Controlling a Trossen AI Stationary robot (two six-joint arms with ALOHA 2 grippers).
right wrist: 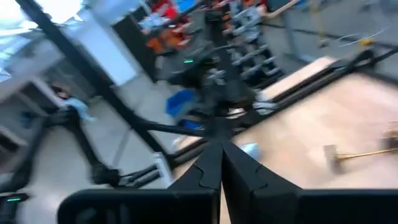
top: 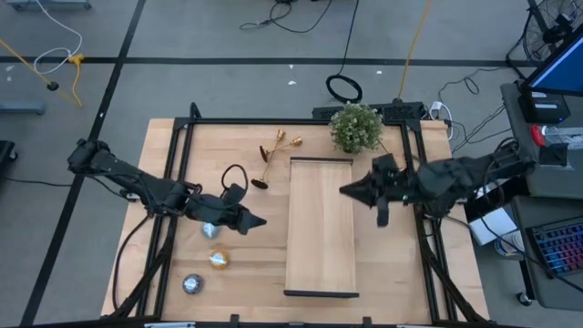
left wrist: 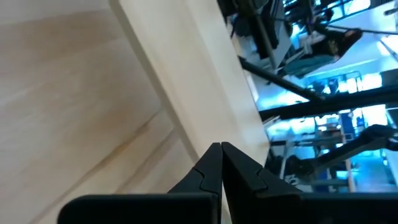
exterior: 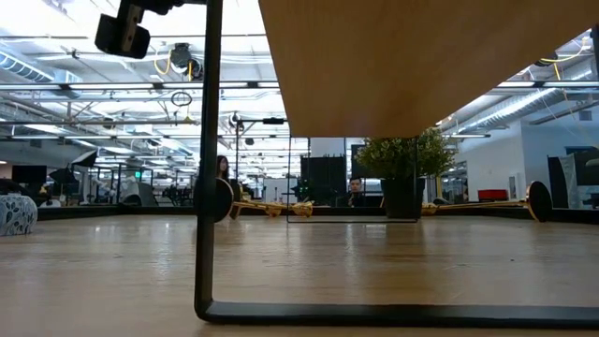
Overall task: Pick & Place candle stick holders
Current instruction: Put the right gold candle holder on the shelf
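Observation:
The gold candle stick holders lie on their sides on the table, left of the far end of a raised wooden board. In the low view one holder lies at the left and another at the right. The right wrist view shows one holder, blurred. My left gripper is shut and empty, beside the board's left edge; it also shows in the left wrist view. My right gripper is shut and empty, over the board's right side; it also shows in the right wrist view.
A green potted plant stands at the far edge behind the board. Three low tealight discs lie at the near left. A black cable loop on my left wrist is near the holders. The board stands on a black frame.

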